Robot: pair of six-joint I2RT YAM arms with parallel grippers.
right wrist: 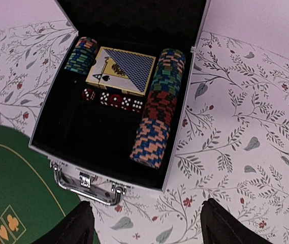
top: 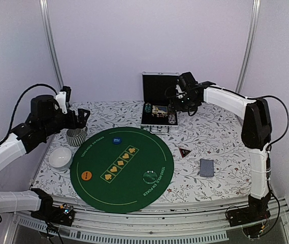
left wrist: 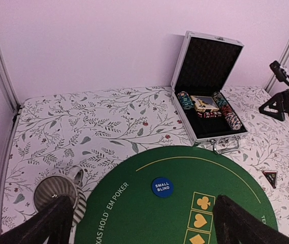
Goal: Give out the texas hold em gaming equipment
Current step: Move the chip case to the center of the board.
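The chips (right wrist: 159, 107) lie in a long row on their sides, straight below and just ahead of the right fingers (top: 181, 103), along the right side of the open case (right wrist: 129, 182). A shorter stack and a deck (right wrist: 121, 68) sit farther ahead, with red dice (right wrist: 115, 99) between. The right fingers hang over the case spread wide and hold nothing; I judge they are lined up to take chips, since the row falls in the gap between them.

Some pieces are already out, well behind those fingers: a blue disc (top: 116, 140), an orange disc (top: 87, 176) and a whitish disc (top: 150, 176) on the green mat (top: 134, 195), with a triangle (top: 185, 151) and a pile of cards (top: 206, 167) on the counter (top: 220, 137) just beside the mat (each apart from the others, as if marking seats).

The left fingers (top: 83, 116) are fully open and empty, held above the mat's far left edge. A striped cup (left wrist: 58, 195) stands just under the left one, and a bowl (top: 60, 157) sits on the near side of it. That arm looks parked clear of the case.
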